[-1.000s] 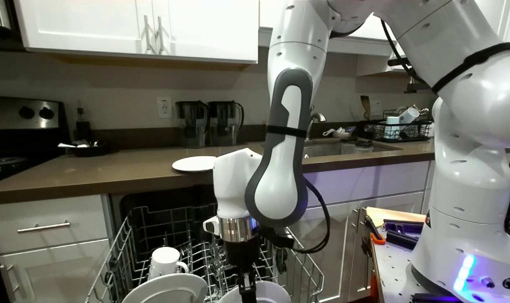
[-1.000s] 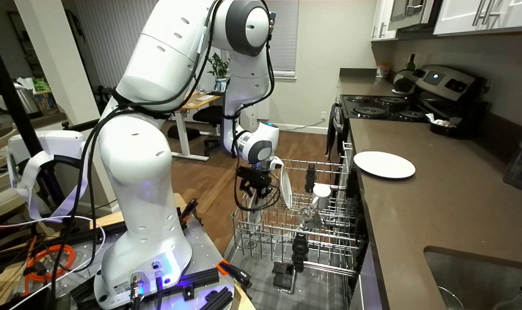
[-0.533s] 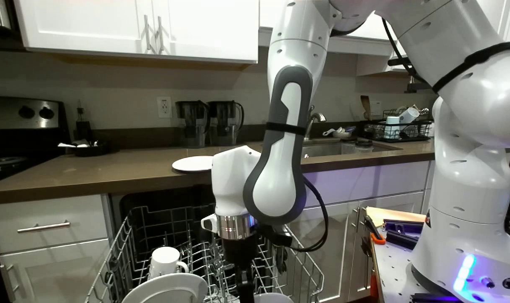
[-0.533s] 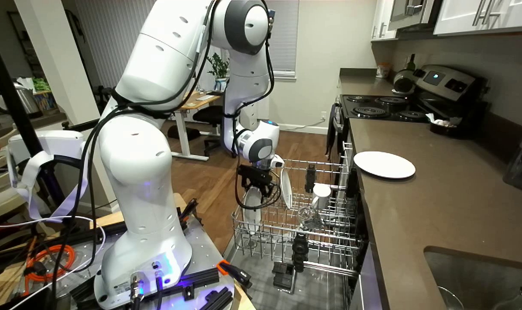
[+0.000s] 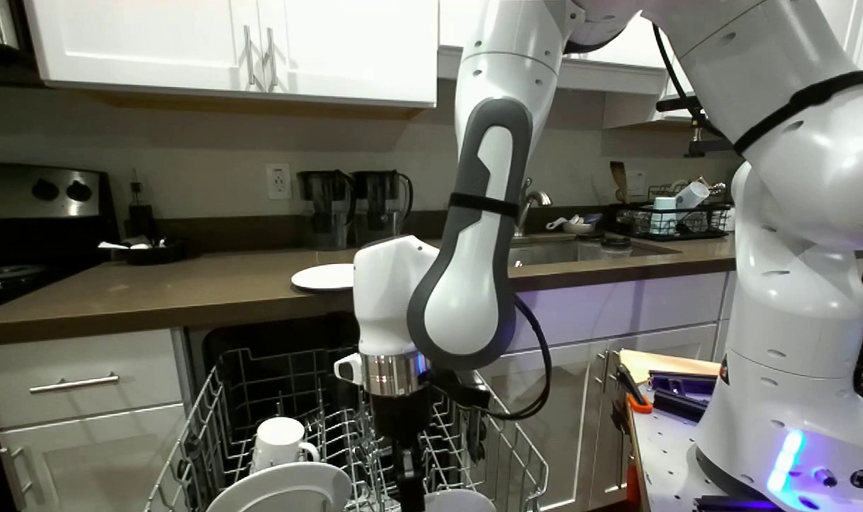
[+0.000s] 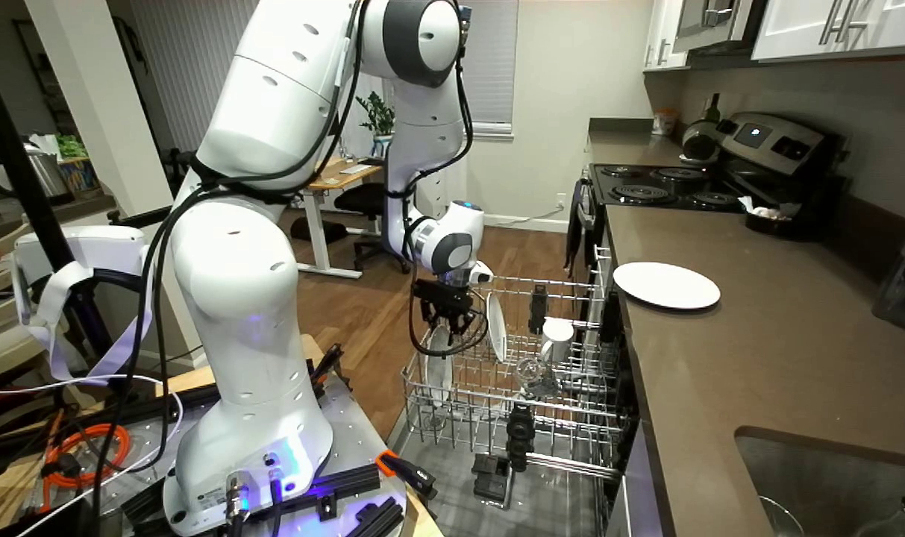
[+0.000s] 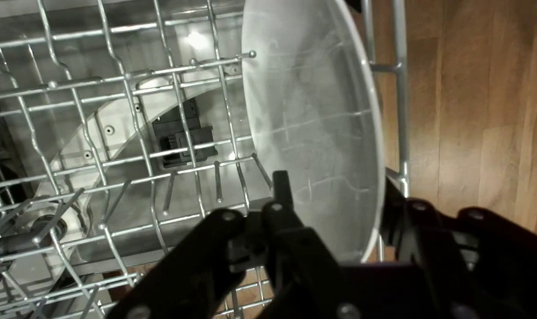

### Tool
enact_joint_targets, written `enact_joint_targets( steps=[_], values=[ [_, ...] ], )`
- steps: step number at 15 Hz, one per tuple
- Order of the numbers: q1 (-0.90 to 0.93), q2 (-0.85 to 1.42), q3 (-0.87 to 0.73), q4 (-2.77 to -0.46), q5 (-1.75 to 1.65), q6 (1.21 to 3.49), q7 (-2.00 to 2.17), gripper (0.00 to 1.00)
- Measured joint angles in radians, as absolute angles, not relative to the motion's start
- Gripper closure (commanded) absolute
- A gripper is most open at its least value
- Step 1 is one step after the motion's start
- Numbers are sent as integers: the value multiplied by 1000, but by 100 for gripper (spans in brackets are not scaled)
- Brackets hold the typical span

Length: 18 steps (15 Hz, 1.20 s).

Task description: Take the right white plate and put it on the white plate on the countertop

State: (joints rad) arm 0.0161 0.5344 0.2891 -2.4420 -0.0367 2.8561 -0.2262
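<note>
The right white plate [image 5: 461,502] stands on edge in the dishwasher rack. It also shows in an exterior view [image 6: 439,367] and fills the middle of the wrist view [image 7: 312,110]. My gripper [image 7: 337,190] is open, one finger on each side of the plate's near rim. There is a wide gap between the left finger and the rim; the right finger is close to the rim, and I cannot tell whether it touches. The gripper also shows in both exterior views [image 5: 410,483] [image 6: 450,319]. The countertop white plate [image 5: 322,277] [image 6: 667,286] lies flat near the counter's front edge.
The wire dishwasher rack [image 7: 401,110] surrounds the plate, with upright tines beside it. Another white plate [image 5: 289,487] [image 6: 496,328] stands in the rack. A white mug [image 5: 278,442] [image 6: 557,339] and a clear glass [image 6: 533,373] are there too. The counter [image 6: 736,358] runs alongside.
My gripper has risen slightly and shifted left in an exterior view. The right plate sits lower there than a second ago, and more of its face shows in the opposite exterior view.
</note>
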Motion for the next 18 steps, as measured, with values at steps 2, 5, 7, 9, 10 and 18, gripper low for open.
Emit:
enact_joint_targets(
  steps=[2, 5, 7, 9, 10, 18],
  values=[
    [16, 524, 294, -2442, -36, 2837, -226, 92],
    [17, 504, 293, -2439, -35, 2784, -226, 97],
    [19, 493, 295, -2436, -30, 2731, -226, 94],
    [21, 486, 292, -2427, -30, 2673, -226, 93],
    [21, 481, 289, -2420, -30, 2637, -226, 94],
    [44, 408, 270, -2402, -24, 2457, -226, 93]
  ],
)
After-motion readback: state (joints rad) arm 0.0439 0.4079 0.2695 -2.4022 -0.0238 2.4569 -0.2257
